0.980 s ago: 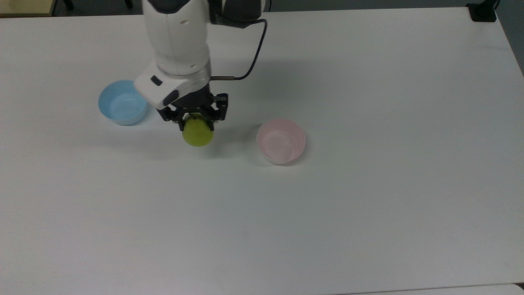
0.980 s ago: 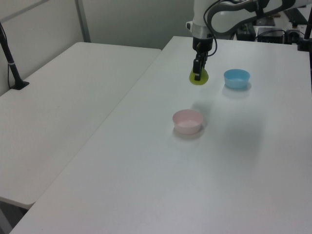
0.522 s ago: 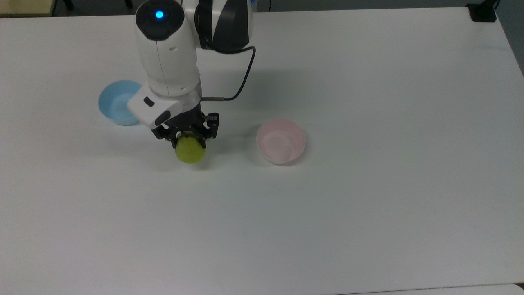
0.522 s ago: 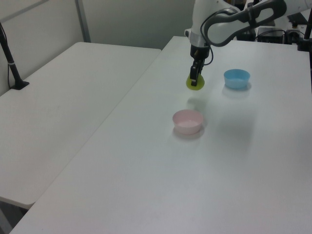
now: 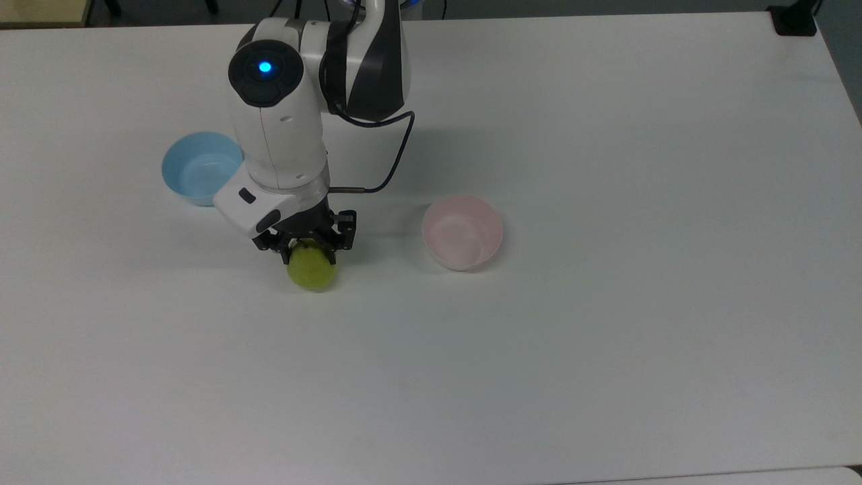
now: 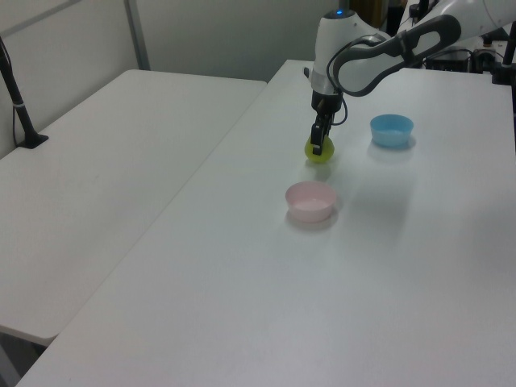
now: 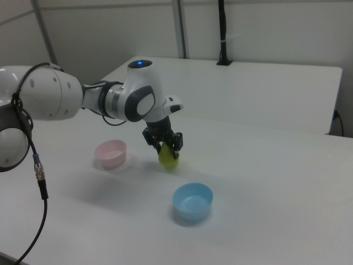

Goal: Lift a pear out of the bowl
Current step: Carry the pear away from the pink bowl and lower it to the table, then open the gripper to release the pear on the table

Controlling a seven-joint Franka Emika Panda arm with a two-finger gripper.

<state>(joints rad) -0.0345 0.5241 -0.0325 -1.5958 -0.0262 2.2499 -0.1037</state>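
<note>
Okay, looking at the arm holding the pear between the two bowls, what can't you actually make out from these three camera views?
- Top of the small yellow-green pear, stem included: covered by the gripper in the top view.
- Whether the pear touches the white table: unclear in the left view and the right view.
- Part of the light blue bowl's rim: behind the arm in the top view.
- Part of the floor of the pale pink bowl: hidden by its near wall in the right view.

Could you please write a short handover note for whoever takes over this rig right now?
Tool: shut on the pear, gripping its top.
Pear: out of the pink bowl, low over the white table between the two bowls; whether it touches the surface cannot be told.
Pink bowl: empty, upright, to the top view's right of the pear.
Blue bowl: empty, to the top view's left of the arm.
Done: pear grasped and clear of the bowl.
Left: probably only to settle where the pear ends up.
</note>
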